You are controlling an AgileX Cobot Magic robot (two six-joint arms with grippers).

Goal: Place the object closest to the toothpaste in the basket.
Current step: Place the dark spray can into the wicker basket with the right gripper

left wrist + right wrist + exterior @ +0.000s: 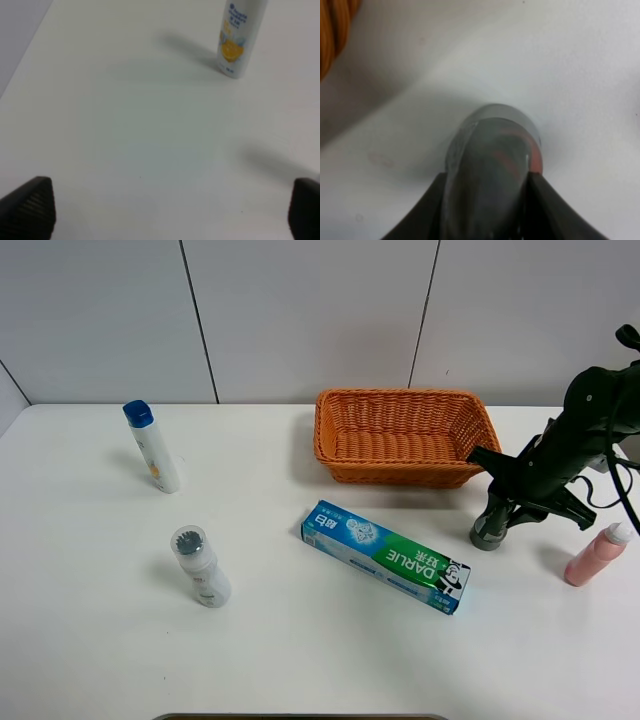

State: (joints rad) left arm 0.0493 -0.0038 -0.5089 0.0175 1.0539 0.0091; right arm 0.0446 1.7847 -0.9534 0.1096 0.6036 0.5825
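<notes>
Since the right gripper (503,508) is clamped around the grey bottle (486,532), standing just beside the toothpaste (386,555), it should lift straight up, clear the basket (400,472) rim, then release inside. The left gripper (167,210) is spread wide, empty.

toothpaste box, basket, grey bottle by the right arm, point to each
toothpaste box (385,556), exterior high view, middle of its top face
basket (400,472), exterior high view, near outer wall
grey bottle (487,531), exterior high view, its lower end
</notes>
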